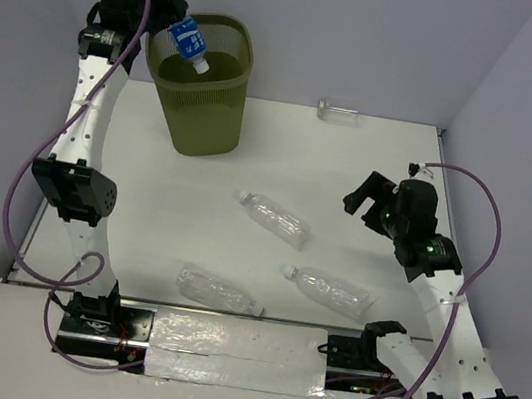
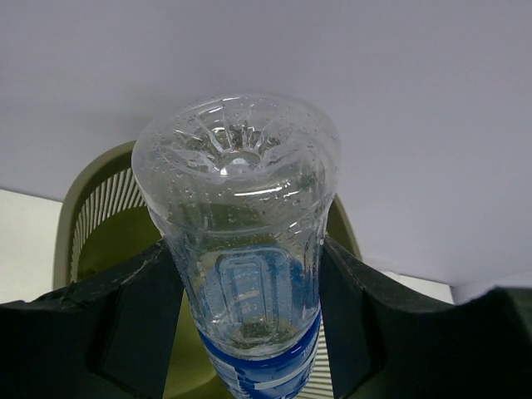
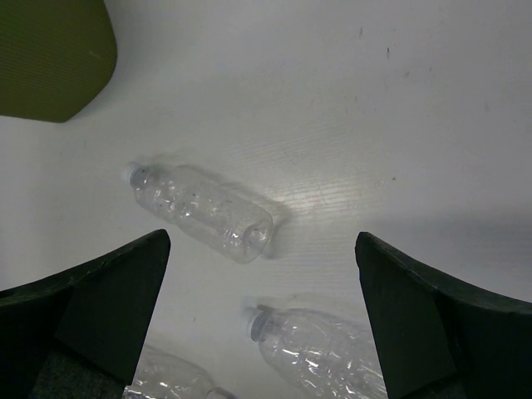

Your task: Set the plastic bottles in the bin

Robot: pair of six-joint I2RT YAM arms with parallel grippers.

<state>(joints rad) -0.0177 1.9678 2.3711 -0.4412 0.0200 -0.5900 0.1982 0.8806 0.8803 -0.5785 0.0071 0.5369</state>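
My left gripper is shut on a clear plastic bottle with a blue label. It holds the bottle tilted over the olive-green mesh bin, cap pointing down into the opening. In the left wrist view the bottle's base faces the camera, both fingers press its sides, and the bin rim shows behind. Three label-less bottles lie on the table. My right gripper hangs open over the table with nothing in it; below it are bottles.
A small clear jar-like thing lies by the back wall. Purple-grey walls close the table at the back and sides. A corner of the bin shows at the upper left of the right wrist view. Silver tape covers the near edge between the arm bases.
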